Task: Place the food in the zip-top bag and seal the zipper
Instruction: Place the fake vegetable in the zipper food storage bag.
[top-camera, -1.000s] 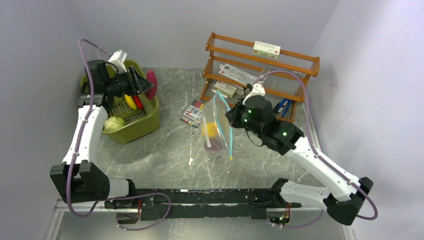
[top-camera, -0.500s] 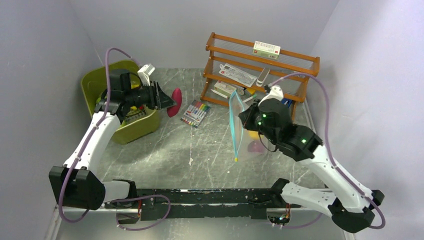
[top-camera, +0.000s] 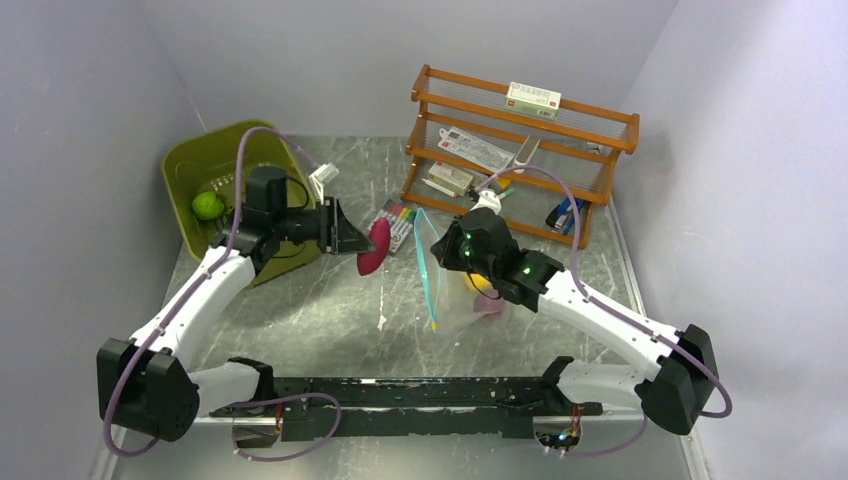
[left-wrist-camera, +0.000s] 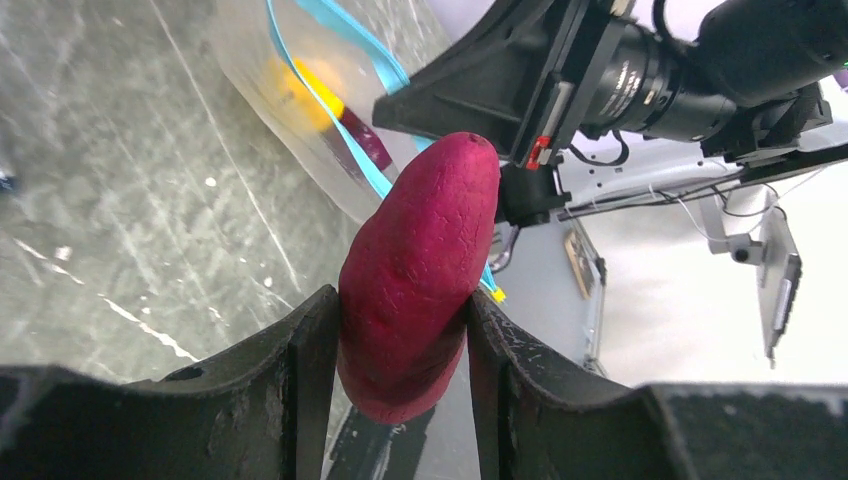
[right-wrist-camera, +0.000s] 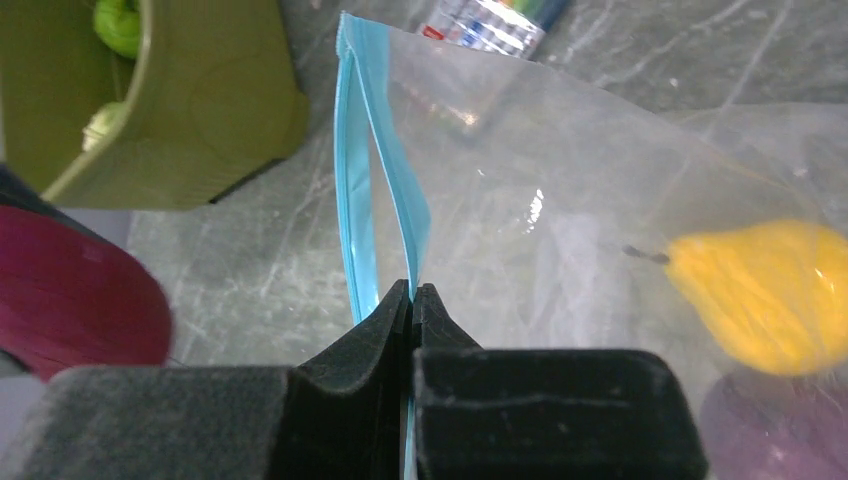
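With our left tool (left-wrist-camera: 400, 312) clamped on the purple-red piece (left-wrist-camera: 415, 290) at 9 o'clock of the zip-top bag (right-wrist-camera: 600, 150), whose zipper (right-wrist-camera: 356, 230) our right tool (right-wrist-camera: 411, 296) pinches upright over the worktop (top-camera: 330, 300), we judge loading underway: next, it must travel toward 3 o'clock into the mouth.

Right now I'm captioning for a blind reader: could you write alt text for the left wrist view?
The left gripper holds a purple-red toy vegetable between its fingers, close to a clear bag edged with a teal zipper. A yellow piece lies inside the bag, and the black right arm looms behind it.
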